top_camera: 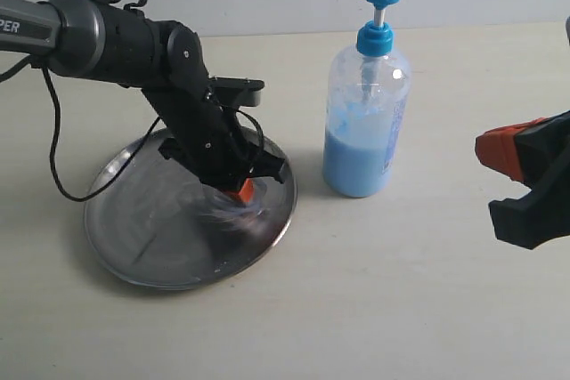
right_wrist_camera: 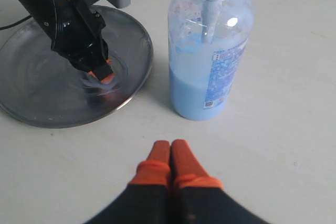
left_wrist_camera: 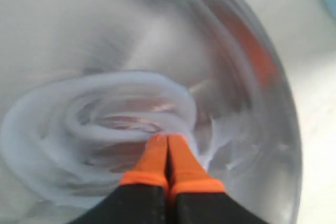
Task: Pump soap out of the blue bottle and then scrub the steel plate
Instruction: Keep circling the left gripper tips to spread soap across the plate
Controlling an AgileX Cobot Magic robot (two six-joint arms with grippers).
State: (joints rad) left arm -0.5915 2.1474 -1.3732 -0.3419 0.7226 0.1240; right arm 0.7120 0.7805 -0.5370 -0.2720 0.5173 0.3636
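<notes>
The steel plate (top_camera: 134,246) lies on the table at the left, also seen as the steel plate (right_wrist_camera: 31,93) and filling the left wrist view (left_wrist_camera: 262,182). My left gripper (top_camera: 237,193) is shut, tips down on the plate's right side amid pale soap smears (left_wrist_camera: 105,103); the same gripper (left_wrist_camera: 168,140) shows orange tips pressed together. The blue bottle (top_camera: 365,122) stands upright right of the plate, about half full of light blue soap (right_wrist_camera: 197,90). My right gripper (right_wrist_camera: 170,145) hovers shut over bare table before the bottle (right_wrist_camera: 210,51), and is partly seen at the right edge (top_camera: 499,162).
A black cable (top_camera: 53,131) loops from the left arm down beside the plate. The bottle stands close to the plate's right rim. The pale table (top_camera: 401,309) stretches in front of and to the right of the bottle.
</notes>
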